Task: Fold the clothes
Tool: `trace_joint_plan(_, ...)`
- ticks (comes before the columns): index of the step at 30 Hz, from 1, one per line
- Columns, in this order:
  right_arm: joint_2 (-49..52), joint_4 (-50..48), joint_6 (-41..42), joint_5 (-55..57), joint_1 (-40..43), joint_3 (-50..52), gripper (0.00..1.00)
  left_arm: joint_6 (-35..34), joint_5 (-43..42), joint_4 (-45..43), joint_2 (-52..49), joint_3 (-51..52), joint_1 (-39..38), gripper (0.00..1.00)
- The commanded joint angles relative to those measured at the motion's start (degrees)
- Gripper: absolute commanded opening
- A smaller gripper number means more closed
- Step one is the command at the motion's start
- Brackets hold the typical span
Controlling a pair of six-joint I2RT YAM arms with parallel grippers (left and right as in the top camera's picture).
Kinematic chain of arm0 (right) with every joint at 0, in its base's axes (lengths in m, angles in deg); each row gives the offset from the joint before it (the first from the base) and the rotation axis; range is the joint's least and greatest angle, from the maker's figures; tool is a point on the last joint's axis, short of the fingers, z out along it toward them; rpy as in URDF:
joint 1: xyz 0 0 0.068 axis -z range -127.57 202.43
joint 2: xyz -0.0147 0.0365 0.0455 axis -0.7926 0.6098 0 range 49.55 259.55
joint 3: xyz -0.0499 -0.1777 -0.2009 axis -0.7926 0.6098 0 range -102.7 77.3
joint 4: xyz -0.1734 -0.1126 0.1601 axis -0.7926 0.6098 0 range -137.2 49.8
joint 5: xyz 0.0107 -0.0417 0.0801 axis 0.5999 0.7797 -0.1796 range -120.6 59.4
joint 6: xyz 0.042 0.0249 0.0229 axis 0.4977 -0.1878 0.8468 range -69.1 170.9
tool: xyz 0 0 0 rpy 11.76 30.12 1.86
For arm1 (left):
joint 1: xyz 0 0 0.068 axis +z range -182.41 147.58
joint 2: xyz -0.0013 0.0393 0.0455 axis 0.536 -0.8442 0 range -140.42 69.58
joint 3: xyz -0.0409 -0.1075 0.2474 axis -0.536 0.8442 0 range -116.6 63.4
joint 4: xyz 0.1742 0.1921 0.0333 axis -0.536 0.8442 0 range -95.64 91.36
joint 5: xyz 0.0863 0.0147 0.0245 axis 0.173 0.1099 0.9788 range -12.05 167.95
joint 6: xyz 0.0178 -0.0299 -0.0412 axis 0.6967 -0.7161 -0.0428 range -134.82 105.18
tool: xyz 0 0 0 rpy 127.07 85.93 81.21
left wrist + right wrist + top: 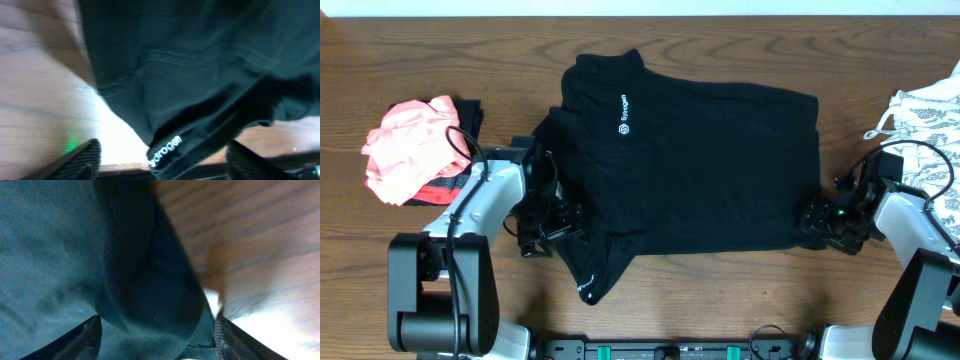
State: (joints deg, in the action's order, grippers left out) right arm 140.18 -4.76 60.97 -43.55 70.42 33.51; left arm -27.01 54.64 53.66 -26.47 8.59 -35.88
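Black garment (pixel 700 150) lies spread flat at the middle of the table (pixel 420 50), chest logo (pixel 624 112) facing up. One sleeve trails off toward the near-left edge.

Left claw (pixel 545 225) sits at the garment's left edge. In the wrist view its fingers (pixel 82 157) stand wide apart with the printed hem (pixel 167 149) between them. Bare table shows beside the cloth, so nothing is pinched yet.

Right claw (pixel 820 218) sits at the near-right corner. Its fingers (pixel 80 340) straddle a thick fold that fills the gap. Cannot tell whether the pads already bite.

Risks, as judged:
- Left claw catches only the sleeve hem, not the body layer. Lifting would then drag the sleeve alone and leave the body flat.
- Right claw takes a doubled fold, so the two sides rise unevenly and the crease runs crooked.
- One side slips, because smooth knit may pull out of a shallow pinch.
- Fingertips scrape the table if they close too low.

Coral-pink garment (pixel 410 145) is bunched at far left and the white leaf-patterned one (pixel 930 110) at far right. Both lie apart from the black one, though a wide sweep could snag them.
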Motion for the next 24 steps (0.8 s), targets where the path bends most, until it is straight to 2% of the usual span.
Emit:
trace_joint_plan(1, 3.45, 1.49, 0.63, -4.02, -0.17, 3.87, 0.67, -0.13, -3.50, 0.11, -0.17, 0.22, -0.66, 0.72)
trace_joint_plan(6, 3.45, 1.66, 0.63, -3.78, -0.17, 4.28, 0.68, -0.17, -3.50, 0.11, -0.17, 0.22, -0.87, 0.67)
trace_joint_plan(10, 3.45, 0.96, 0.61, -3.37, -0.17, 4.28, 0.59, -0.15, -3.50, 0.11, -0.17, 0.22, -0.85, 0.58)
trace_joint_plan(13, 3.45, 0.81, 0.61, -3.37, -0.17, 4.28, 0.39, -0.17, -3.50, 0.11, -0.17, 0.22, -0.85, 0.52)
trace_joint_plan(16, 3.45, 0.81, 0.61, -3.37, -0.17, 4.28, 0.06, -0.15, -3.50, 0.11, -0.17, 0.22, -0.85, 0.47)
trace_joint_plan(17, 3.45, 0.81, 0.61, -3.37, -0.17, 4.28, 0.01, -0.15, -3.48, 0.11, -0.17, 0.22, -0.85, 0.44)
trace_joint_plan(20, 3.45, 0.59, 0.61, -3.37, -0.17, 4.28, 0.01, -0.15, -3.48, 0.11, -0.17, 0.22, -0.85, 0.28)
trace_joint_plan(24, 3.45, 0.44, 0.61, -3.37, -0.17, 4.28, 0.01, -0.13, -3.26, 0.11, -0.17, 0.22, -0.85, 0.19)
